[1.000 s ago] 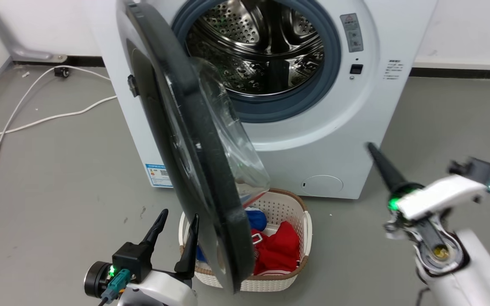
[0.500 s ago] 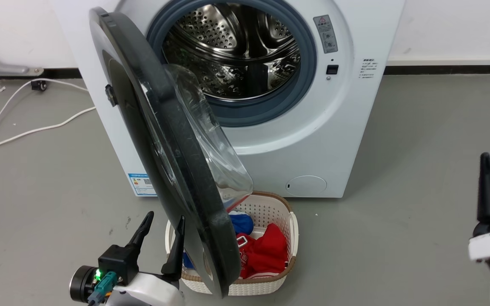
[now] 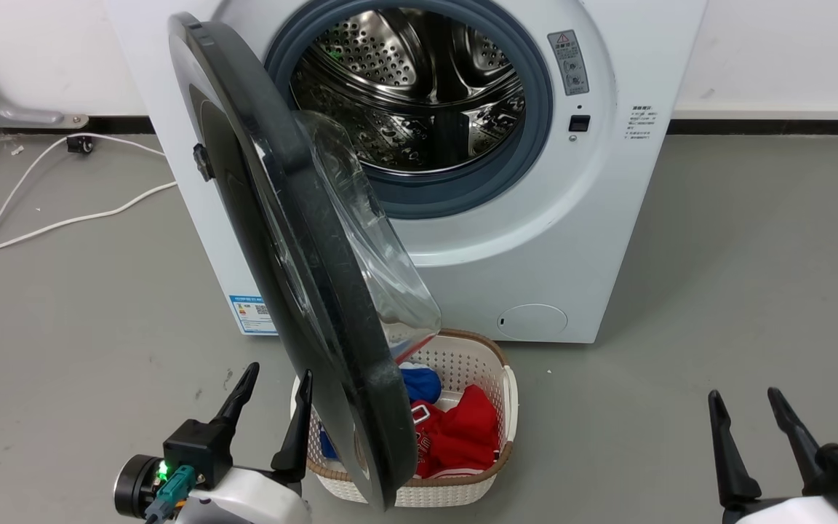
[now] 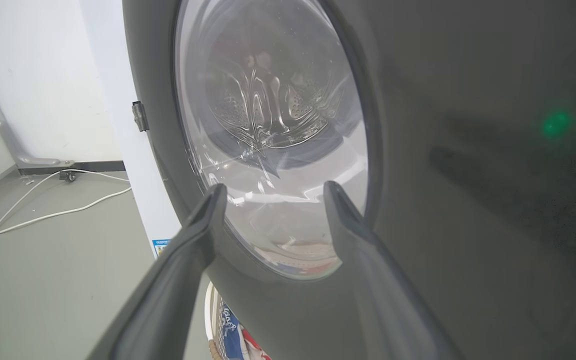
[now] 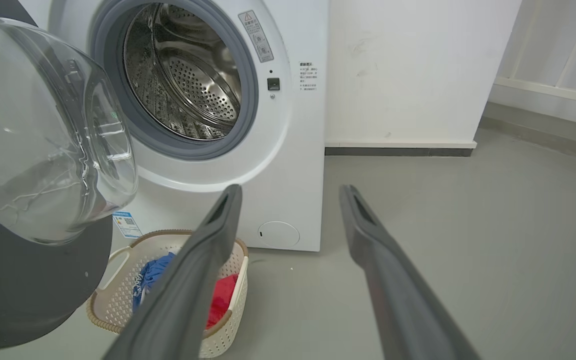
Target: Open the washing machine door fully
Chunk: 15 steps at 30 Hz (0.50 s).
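Grey floor [image 3: 62,306]; the washing machine door [image 3: 302,240] stands swung out from the washing machine [image 3: 535,240].
We see 2 grippers spread, empty: left gripper [image 3: 278,371] just beside the door, right gripper [image 3: 744,395] well apart.

We see the washing machine door [image 3: 295,240] covering the left side of the laundry basket [image 3: 455,355] and the right end of the blue label [image 3: 252,314], while the washing machine [image 3: 593,240] loses its top to the head view's upper edge. We cannot read the small print on the warning sticker [image 3: 570,52], and the right claw [image 3: 743,394] is cut off by the bottom edge.
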### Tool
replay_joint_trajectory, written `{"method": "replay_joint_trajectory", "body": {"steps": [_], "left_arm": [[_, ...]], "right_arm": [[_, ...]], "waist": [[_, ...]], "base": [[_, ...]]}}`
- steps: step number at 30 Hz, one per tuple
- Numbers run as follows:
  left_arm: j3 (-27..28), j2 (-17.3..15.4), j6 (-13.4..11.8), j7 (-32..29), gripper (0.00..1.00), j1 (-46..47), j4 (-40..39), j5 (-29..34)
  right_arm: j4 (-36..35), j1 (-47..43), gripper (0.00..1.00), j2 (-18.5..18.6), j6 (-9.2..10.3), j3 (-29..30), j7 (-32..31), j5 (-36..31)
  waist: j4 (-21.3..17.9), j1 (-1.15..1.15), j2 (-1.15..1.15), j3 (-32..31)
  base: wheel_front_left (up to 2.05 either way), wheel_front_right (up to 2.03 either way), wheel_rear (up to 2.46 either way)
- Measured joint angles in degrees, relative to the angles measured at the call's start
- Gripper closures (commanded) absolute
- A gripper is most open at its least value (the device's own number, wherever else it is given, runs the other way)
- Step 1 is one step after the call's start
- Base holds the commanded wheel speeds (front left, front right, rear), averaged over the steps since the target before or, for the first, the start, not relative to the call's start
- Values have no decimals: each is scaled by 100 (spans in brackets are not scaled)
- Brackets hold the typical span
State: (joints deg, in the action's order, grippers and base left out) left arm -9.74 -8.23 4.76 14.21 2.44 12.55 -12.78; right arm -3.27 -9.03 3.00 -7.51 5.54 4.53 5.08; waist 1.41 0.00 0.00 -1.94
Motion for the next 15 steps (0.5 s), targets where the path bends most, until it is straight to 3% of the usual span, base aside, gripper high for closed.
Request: {"method": "replay_joint_trajectory", "body": {"steps": [13,14,15], "left_arm": [[-43,-49,-79,-38,0,0,60,-36],[-44,-52,-82,-45,15,0,65,-46],[-53,-54,-84,-73,55,0,76,-51]], "right_arm": [[345,19,0,-3,1,-58,283,151],[344,23,0,-3,1,-60,285,149],[345,23,0,-3,1,-60,296,148]], "waist": [[-24,0,0,-8],[-23,0,0,-11],[-22,0,0,-14]], "base": [[0,0,0],[0,0,0],[0,0,0]]}}
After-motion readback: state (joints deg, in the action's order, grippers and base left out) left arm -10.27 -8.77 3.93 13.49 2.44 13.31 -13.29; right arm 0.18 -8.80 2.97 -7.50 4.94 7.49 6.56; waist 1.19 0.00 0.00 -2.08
